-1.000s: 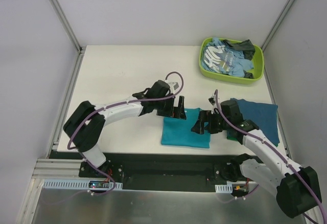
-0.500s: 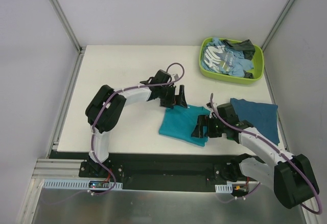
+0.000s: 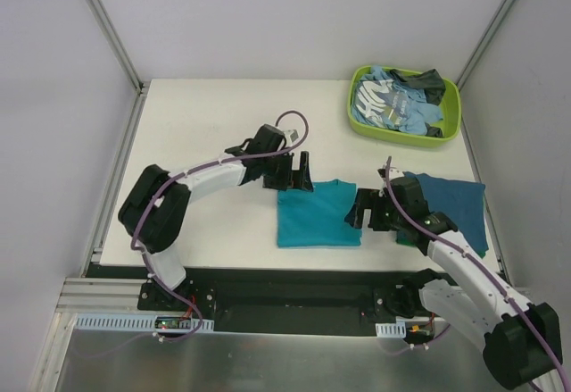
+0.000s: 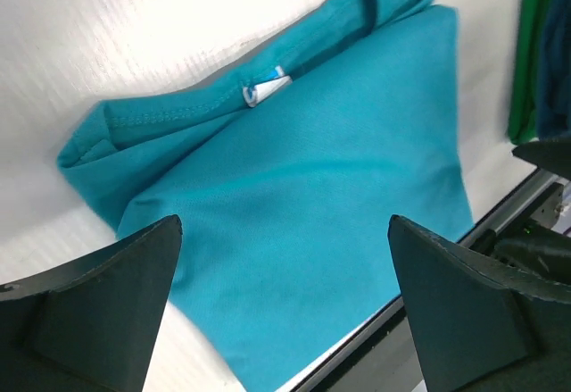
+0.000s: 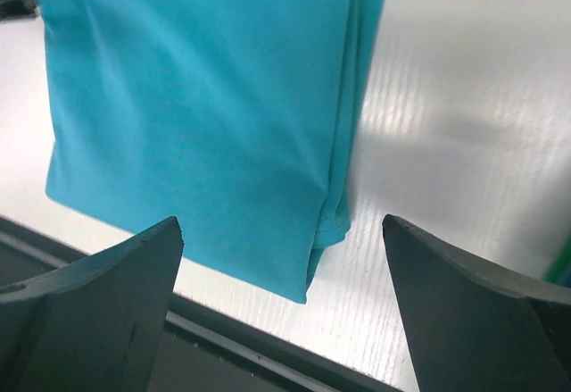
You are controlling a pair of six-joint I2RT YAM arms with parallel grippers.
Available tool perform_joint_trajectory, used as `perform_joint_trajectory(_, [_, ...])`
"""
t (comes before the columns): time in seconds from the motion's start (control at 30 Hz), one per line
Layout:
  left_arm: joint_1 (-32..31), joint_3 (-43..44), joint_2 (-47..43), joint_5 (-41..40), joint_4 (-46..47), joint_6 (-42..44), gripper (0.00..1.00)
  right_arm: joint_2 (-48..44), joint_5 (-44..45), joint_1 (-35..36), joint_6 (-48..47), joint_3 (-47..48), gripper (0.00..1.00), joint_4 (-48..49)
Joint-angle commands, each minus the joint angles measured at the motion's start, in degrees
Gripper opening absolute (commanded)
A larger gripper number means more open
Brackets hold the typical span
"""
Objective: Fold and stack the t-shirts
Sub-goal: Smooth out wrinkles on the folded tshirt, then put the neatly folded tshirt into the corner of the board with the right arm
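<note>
Folded teal t-shirt (image 3: 317, 215) lies flat near the front, between right gripper (image 3: 357, 212) and left gripper (image 3: 301, 182), both wide open and empty. Pinch the right edge with the right gripper, then carry it onto the darker t-shirt (image 3: 451, 200), seemingly folded, beyond.

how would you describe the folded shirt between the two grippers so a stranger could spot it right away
On the white table, near the front edge, a folded rectangle lies between the left gripper and the right gripper: the bright teal t-shirt. It is plain and lighter than the darker blue-teal shirt to its right, and not in the lime-green tub.
</note>
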Motion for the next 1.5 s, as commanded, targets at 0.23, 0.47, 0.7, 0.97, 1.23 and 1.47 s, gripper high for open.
perform_joint_trajectory(0.23, [0.2,-8.6,-21.6,-13.5,-2.1,2.9,0.99,8.6,4.0,-0.7,3.2,10.2,0.96,-1.2])
perform_joint_trajectory(0.47, [2.7,-20.3,-33.3,-23.7,-2.5,-0.9,0.99,22.3,9.7,2.2,4.6,14.7,0.99,-1.3])
perform_joint_trajectory(0.7, [5.2,-24.3,-38.3,-25.3,-2.9,-1.6,0.99,32.6,15.8,6.2,6.3,18.3,0.79,-2.0])
perform_joint_trajectory(0.97, [6.8,-26.7,-42.2,-29.4,-3.8,-3.2,0.99,39.7,18.2,11.9,9.9,18.1,0.54,-2.5])
perform_joint_trajectory(1.23, [7.5,-27.8,-44.5,-30.7,-4.6,-3.9,0.99,41.7,25.8,15.9,7.6,22.6,0.14,-7.1])
perform_joint_trajectory(1.47, [8.0,-29.0,-47.6,-34.5,-6.0,-4.0,0.99,35.2,43.4,17.7,4.9,28.4,0.00,-19.8])
